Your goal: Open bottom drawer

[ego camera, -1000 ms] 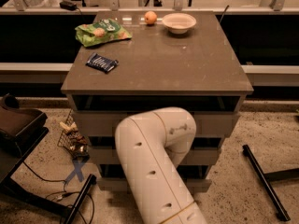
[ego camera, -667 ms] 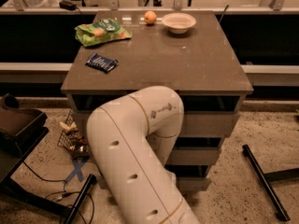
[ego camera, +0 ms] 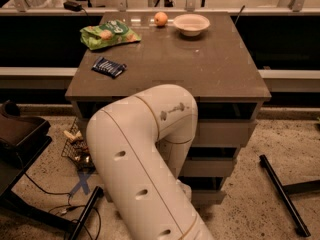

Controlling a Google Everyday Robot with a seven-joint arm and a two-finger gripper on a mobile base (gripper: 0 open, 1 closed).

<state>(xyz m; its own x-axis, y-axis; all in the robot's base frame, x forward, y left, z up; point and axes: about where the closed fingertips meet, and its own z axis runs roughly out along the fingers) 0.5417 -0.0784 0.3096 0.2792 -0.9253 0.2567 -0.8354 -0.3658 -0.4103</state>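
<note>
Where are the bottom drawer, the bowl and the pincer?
bottom drawer [ego camera: 210, 198]: camera view, right end of its front.
bowl [ego camera: 191, 24]: camera view, its inside.
pincer: camera view, not visible, hidden behind the arm [ego camera: 142, 154], point on its elbow.

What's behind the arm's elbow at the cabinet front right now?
Only the right ends of the three drawer fronts show, including the bottom drawer. The arm covers their middles, the handles and the claw, hidden behind it.

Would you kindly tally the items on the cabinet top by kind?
Green snack bag: 1
Blue packet: 1
Orange fruit: 1
White bowl: 1
Total: 4
The gripper is out of sight, hidden behind the arm.
</note>
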